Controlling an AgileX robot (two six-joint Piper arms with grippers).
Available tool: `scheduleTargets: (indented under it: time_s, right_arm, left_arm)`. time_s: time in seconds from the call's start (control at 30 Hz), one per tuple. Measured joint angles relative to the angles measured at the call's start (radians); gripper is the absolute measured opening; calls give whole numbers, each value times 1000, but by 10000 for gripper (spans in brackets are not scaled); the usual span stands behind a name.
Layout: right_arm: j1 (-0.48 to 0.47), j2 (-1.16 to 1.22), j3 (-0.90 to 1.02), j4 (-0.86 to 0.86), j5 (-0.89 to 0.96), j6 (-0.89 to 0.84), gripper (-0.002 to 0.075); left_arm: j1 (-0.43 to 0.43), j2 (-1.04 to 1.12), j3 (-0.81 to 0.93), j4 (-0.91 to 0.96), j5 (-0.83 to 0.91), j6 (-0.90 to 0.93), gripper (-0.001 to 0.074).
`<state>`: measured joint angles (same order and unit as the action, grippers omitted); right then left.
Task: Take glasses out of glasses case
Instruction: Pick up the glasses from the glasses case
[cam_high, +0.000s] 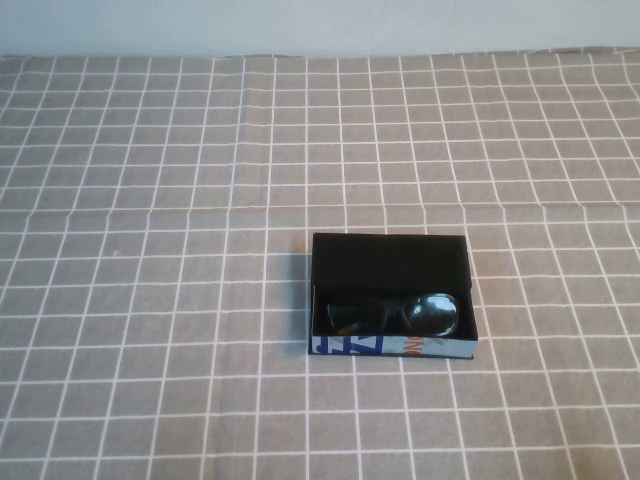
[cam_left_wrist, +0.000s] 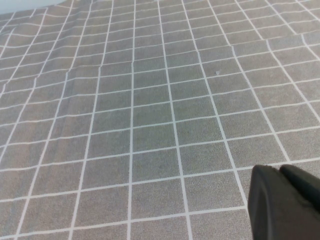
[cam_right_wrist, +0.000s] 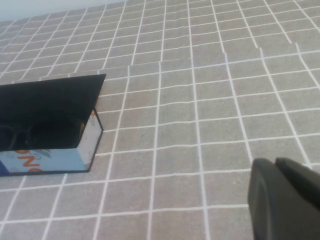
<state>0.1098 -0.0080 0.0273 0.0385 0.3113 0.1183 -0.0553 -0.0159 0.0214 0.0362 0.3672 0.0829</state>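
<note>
The glasses case (cam_high: 392, 262) lies open on the checked cloth, right of the middle in the high view. Its inside is black and its front wall is white with blue and orange print (cam_high: 380, 346). The black glasses (cam_high: 395, 314) lie inside it near the front wall. The case also shows in the right wrist view (cam_right_wrist: 50, 155), with the glasses dim inside it (cam_right_wrist: 40, 135). Neither arm shows in the high view. My left gripper (cam_left_wrist: 280, 172) is shut and empty over bare cloth. My right gripper (cam_right_wrist: 276, 165) is shut and empty, well clear of the case.
A grey cloth with a white grid (cam_high: 150, 200) covers the whole table. A pale wall (cam_high: 320, 25) runs along the far edge. The cloth has slight creases across its middle.
</note>
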Motion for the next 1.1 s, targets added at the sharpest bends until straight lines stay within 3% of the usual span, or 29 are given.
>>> scheduleTargets:
  time_s: [0.27, 0.5, 0.63, 0.9, 1.1]
  right_arm:
    - [0, 0, 0, 131, 0, 0, -18]
    - [0, 0, 0, 634, -14, 2, -18]
    - [0, 0, 0, 754, -144, 2, -18]
    - [0, 0, 0, 791, -246, 2, -18]
    - [0, 2, -20, 744, -126, -118, -18]
  left_arm:
    - [0, 0, 0, 0, 0, 0, -4]
    - [0, 0, 0, 0, 0, 0, -4]
    - [0, 0, 0, 0, 0, 0, -5]
    - [0, 0, 0, 0, 0, 0, -5]
    - [0, 0, 0, 0, 0, 0, -4]
